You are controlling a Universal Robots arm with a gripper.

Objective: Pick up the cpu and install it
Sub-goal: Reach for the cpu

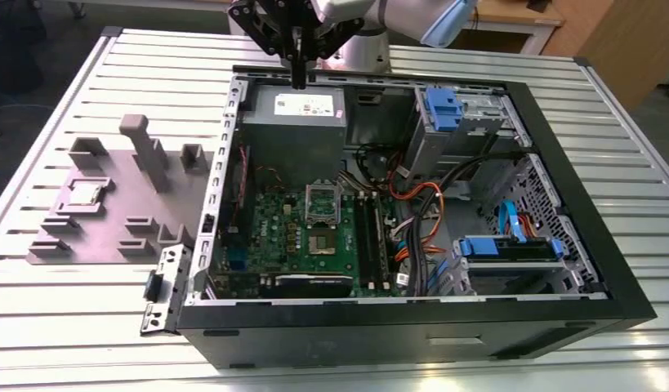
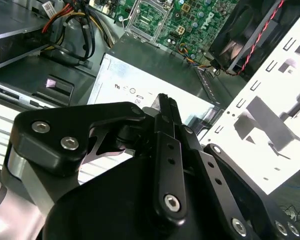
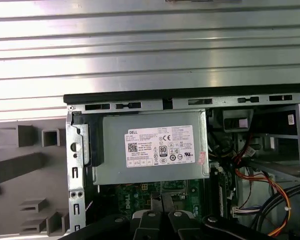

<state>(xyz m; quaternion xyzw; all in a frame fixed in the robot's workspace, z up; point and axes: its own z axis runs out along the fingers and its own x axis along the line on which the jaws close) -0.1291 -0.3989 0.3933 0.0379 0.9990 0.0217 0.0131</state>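
Observation:
The cpu (image 1: 86,193), a small square chip with a silvery top and pale rim, lies in a recess of the grey holder plate (image 1: 89,233) at the exterior view's left, outside the computer case. My gripper (image 1: 299,79) hangs high over the back of the case, above the grey power supply (image 1: 296,122), far from the cpu. Its dark fingers are pressed together with nothing between them, as the second wrist view shows (image 2: 165,99). The silver socket frame (image 1: 321,202) sits on the green motherboard (image 1: 301,241) inside the case.
The open black computer case (image 1: 421,331) lies on a slatted metal table (image 1: 51,327). Inside are orange and black cables (image 1: 416,204), blue drive brackets (image 1: 509,247) and the labelled power supply (image 3: 155,150). Grey upright blocks (image 1: 149,151) stand on the holder plate.

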